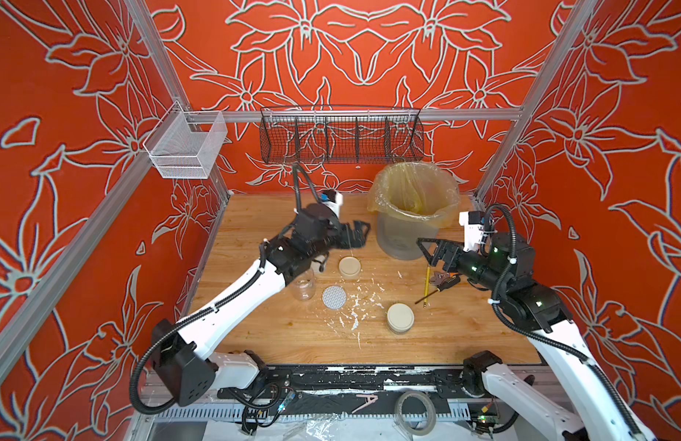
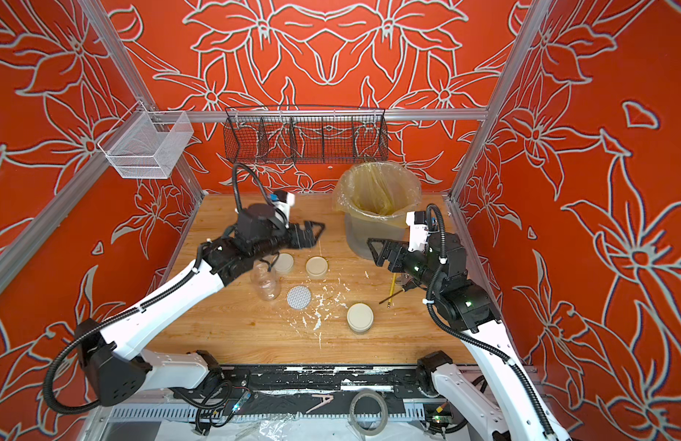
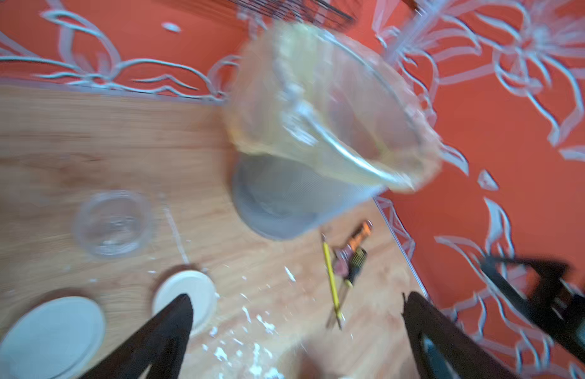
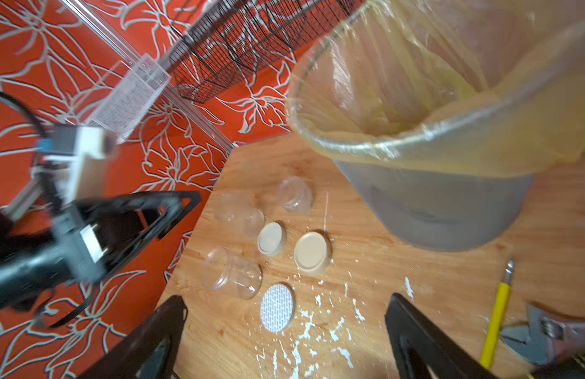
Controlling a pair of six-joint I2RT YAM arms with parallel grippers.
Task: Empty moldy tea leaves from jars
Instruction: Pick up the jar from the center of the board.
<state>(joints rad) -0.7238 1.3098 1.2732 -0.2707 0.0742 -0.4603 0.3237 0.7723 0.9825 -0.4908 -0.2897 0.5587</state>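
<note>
Left gripper (image 1: 363, 235) and right gripper (image 1: 423, 252) are spread, empty; the lidded jar (image 1: 400, 317), lower centre, is likely to be uncapped next.

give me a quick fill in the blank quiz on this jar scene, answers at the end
1. Only ___ jar has its lid on.
2. The left gripper and the right gripper are both ___.
3. The pencil on the table is ___.
4. Counting the dotted lid, ___ loose lids lie on the table.
Answers: one; open; yellow; three
</note>
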